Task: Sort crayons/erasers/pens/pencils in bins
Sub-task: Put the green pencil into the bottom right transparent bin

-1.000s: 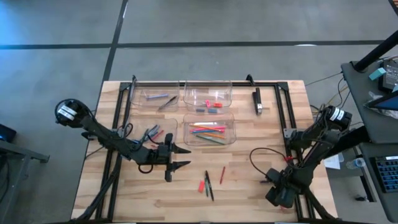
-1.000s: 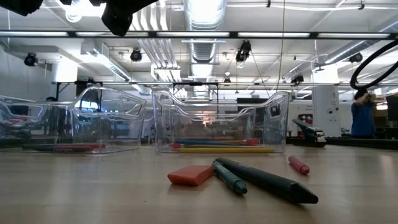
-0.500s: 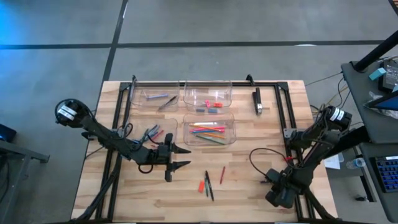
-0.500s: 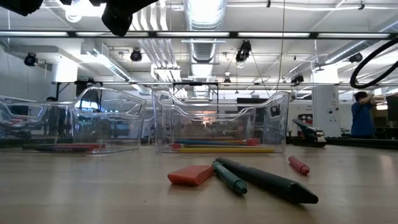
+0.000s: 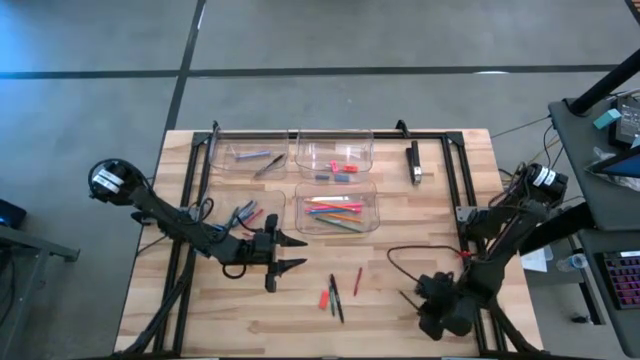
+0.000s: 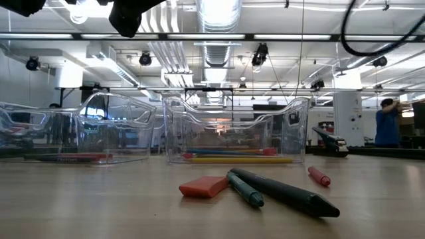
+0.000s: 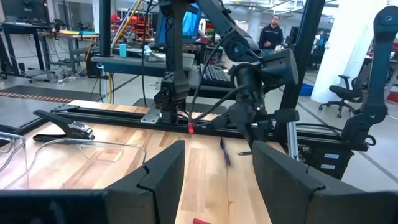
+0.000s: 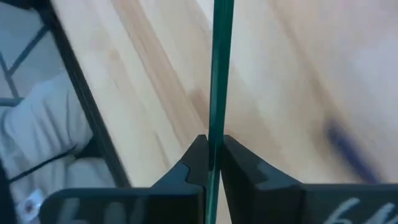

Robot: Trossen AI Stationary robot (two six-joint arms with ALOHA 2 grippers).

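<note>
Clearly, the right gripper [image 8: 212,163] has its two dark fingers [image 8: 191,163] pressed together on a thin green pencil [image 8: 219,74], which runs straight out from between the tips over the light wooden table [image 8: 286,68]. Seen from above, that gripper [image 5: 432,300] sits near the table's front right corner, with a black pen [image 5: 337,301], a red-orange eraser block [image 5: 324,298] and a short red crayon [image 5: 357,281] lying loose well off to its left. Beyond them the left gripper [image 5: 290,252] hovers half spread, holding nothing, beside the four clear plastic bins [image 5: 336,190].
</note>
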